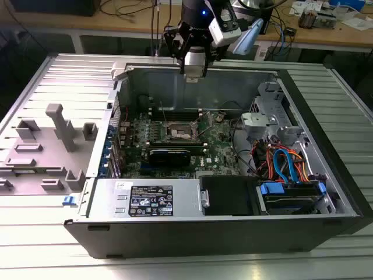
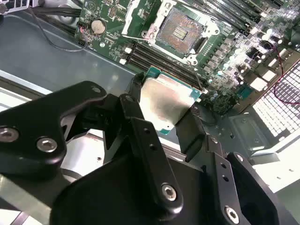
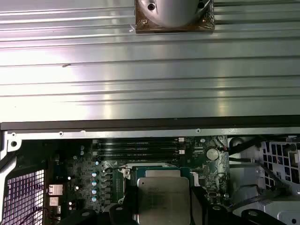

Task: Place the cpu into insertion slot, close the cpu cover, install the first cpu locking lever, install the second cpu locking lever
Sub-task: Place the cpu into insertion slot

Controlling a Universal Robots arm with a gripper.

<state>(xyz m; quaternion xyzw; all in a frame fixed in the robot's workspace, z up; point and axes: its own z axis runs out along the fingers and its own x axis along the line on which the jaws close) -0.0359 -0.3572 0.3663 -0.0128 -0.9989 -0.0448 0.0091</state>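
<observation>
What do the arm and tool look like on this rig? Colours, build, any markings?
The tool is matte black. Its fingers are built from flat linkage bars jointed with silver screws. No markings are visible on it. In the exterior view the arm's wrist is black with a small blue light, and a silver-grey boxy module is mounted beside it.

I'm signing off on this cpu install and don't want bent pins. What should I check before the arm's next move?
1. Grip: ok, the gripper is shut on the cpu.
2. Slot empty: ok, the insertion slot shows bare contacts.
3. Cpu over slot: not ok; in the exterior view the gripper hangs by the case wall, off from the slot.
4. cpu cover clear of the slot: cannot tell.
5. Cpu turned to match the slot: cannot tell.
</observation>
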